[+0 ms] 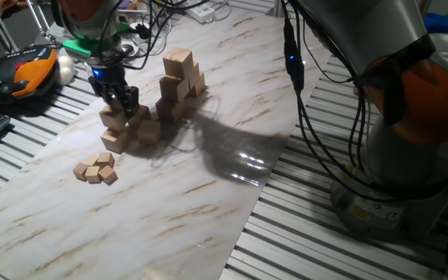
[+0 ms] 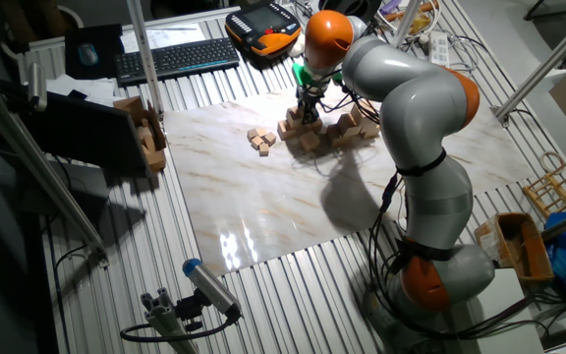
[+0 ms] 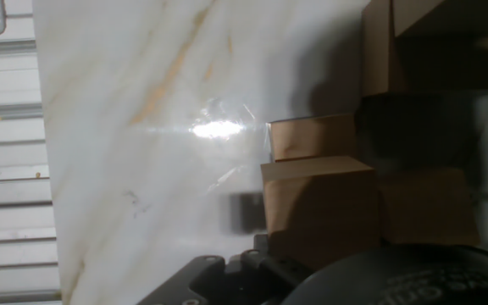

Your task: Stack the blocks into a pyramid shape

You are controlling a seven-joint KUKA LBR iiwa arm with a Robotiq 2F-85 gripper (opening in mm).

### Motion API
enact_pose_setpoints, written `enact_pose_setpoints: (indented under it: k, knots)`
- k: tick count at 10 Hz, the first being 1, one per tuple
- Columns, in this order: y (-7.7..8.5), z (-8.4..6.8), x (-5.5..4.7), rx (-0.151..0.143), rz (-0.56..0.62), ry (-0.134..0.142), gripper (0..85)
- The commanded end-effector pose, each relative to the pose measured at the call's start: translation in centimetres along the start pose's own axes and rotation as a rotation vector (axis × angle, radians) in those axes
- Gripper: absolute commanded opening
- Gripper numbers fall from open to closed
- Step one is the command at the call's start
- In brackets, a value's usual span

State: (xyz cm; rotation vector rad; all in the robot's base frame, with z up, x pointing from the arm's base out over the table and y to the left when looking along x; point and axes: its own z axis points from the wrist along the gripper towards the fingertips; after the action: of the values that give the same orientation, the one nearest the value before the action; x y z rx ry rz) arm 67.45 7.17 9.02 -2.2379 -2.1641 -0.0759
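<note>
Marble-patterned board (image 1: 208,194) on slatted table, gripper (image 1: 119,105) clamped on a block (image 1: 113,118), stacked blocks (image 1: 179,82) beside, small cubes (image 1: 96,169) nearby

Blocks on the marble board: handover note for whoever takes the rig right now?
Gripper: jaws shut on a held block, just above a loose block at the near-left of the group.
Stack: a pile a few tiers high on the marble board, one cube on top; a clean pyramid.
More loose blocks lie between the gripper and the stack.
Small cubes clustered apart, nearer the front; not used.
Left: place the held block, then add the loose ones.
</note>
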Motion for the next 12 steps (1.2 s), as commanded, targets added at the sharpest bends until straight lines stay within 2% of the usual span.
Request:
enact_pose_setpoints:
  k: [1, 12]
  knots:
    - [-0.01, 0.02, 0.00, 0.000, 0.002, 0.000, 0.0]
    - [-0.27, 0.41, -0.11, 0.007, 0.017, 0.004, 0.0]
